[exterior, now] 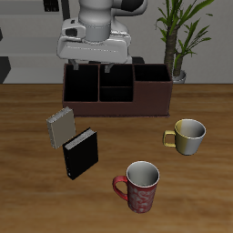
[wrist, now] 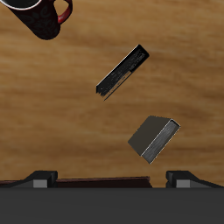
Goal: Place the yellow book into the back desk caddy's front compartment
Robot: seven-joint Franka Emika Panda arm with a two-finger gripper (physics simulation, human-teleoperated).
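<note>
The yellow book (exterior: 60,126) (wrist: 153,137) stands on the table, a thin greyish-tan volume just in front of the back desk caddy (exterior: 150,102). The caddy is a long dark reddish-brown box by the robot's base. Its front compartment (exterior: 116,92) is the nearer of the two small middle cells, and nothing shows in it. My gripper (exterior: 93,73) (wrist: 109,179) hangs open over the caddy's end cell, fingers (wrist: 179,178) wide apart with nothing between them. It is behind and above the book, well clear of it.
A thicker black book (exterior: 80,152) (wrist: 122,70) stands just in front of the yellow one. A red patterned mug (exterior: 139,187) (wrist: 39,16) sits near the table's front edge. A pale mug (exterior: 189,136) and a potted plant (exterior: 179,36) stand at the caddy's other end.
</note>
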